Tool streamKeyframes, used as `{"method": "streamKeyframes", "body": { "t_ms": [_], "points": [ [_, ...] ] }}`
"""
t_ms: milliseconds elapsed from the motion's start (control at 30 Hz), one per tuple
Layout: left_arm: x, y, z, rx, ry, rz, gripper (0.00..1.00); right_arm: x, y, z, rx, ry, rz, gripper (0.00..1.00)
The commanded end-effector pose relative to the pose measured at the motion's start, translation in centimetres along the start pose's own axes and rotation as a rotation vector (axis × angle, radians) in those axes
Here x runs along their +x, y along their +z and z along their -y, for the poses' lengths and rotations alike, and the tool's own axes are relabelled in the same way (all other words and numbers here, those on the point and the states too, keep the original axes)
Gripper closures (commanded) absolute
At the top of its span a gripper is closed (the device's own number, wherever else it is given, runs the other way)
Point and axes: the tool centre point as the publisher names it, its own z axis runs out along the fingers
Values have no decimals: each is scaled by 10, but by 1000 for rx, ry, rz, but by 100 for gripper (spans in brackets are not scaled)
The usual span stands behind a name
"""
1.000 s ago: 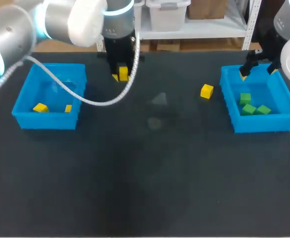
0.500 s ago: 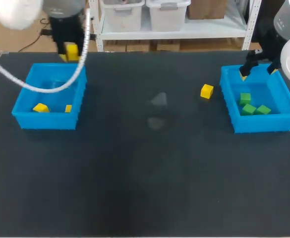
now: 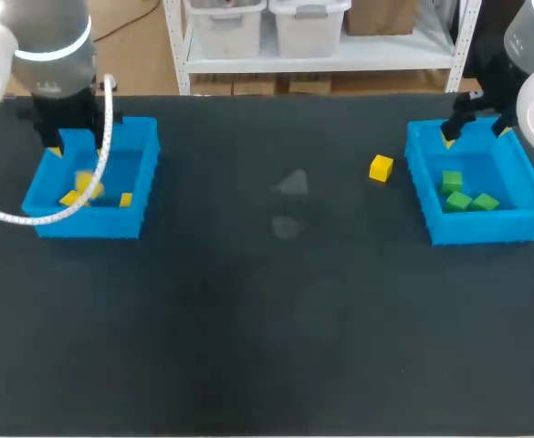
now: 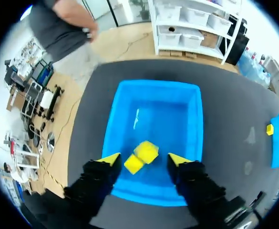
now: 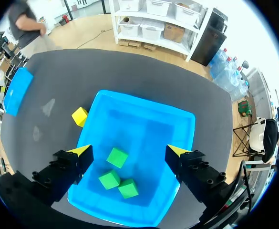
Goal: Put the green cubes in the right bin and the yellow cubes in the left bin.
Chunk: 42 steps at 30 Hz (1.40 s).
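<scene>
- The left pincer (image 3: 70, 144) hangs over the far-left part of the left bin (image 3: 89, 224). Its fingers are spread and grip nothing.
- In the left wrist view, two yellow cubes (image 4: 146, 151) show in the gap between the tips, down inside the bin and touching neither finger.
- In the head view one of them is a blur, so I cannot tell whether it has reached the bin floor. Another yellow piece lies by the near wall, toward the right.
- A white cable (image 3: 29, 217) from the left arm loops over the bin's near-left corner and up across its middle.
- The right pincer (image 3: 475, 137) hovers at the far rim of the right bin (image 3: 481, 230), released, with its tips apart.
- Three green cubes (image 3: 458, 201) sit bunched in the right bin's middle and near half. They are off the walls, and blue floor shows between them and the far rim.
- A loose yellow cube (image 3: 381, 168) rests on the worktop (image 3: 276, 319) just left of the right bin's far-left corner. It is not touching the wall, and dark surface shows on every side of it.
- The bins stand well apart at the worktop's left and right, with a broad dark stretch between them and toward the near edge.
</scene>
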Motion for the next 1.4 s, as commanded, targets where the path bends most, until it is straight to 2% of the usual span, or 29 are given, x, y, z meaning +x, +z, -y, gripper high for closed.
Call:
{"method": "streamKeyframes", "body": {
  "t_ms": [33, 167, 400, 500, 667, 800, 900, 967, 1067, 1200, 1400],
  "points": [
    [-8, -16, 12, -9, 28, 134, 0, 3, -1, -1, 6, 2, 7, 0],
    [-28, -40, 47, 69, 127, 222, 0, 3, -1, -1, 6, 2, 7, 0],
    [-52, -72, 140, 334, 431, 307, 0, 3, -1, -1, 6, 2, 7, 0],
    [-58, -76, 175, 424, 599, 301, 0, 3, -1, -1, 6, 2, 7, 0],
    [-62, -77, 227, 484, 848, 273, 0, 3, -1, -1, 6, 2, 7, 0],
    [-60, -71, 266, 513, 947, 234, 0, 3, -1, -1, 6, 2, 7, 0],
    [-57, -63, 295, 547, 948, 194, 0, 3, -1, -1, 6, 2, 7, 0],
    [-56, -53, 311, 563, 881, 149, 0, 3, -1, -1, 6, 2, 7, 0],
    [-51, -37, 333, 558, 823, 143, 0, 3, -1, -1, 6, 2, 7, 0],
    [-47, -17, 352, 551, 762, 166, 0, 3, -1, -1, 6, 2, 7, 0],
    [-41, 11, 370, 533, 699, 220, 0, 3, -1, -1, 6, 2, 7, 0]
  ]
}}
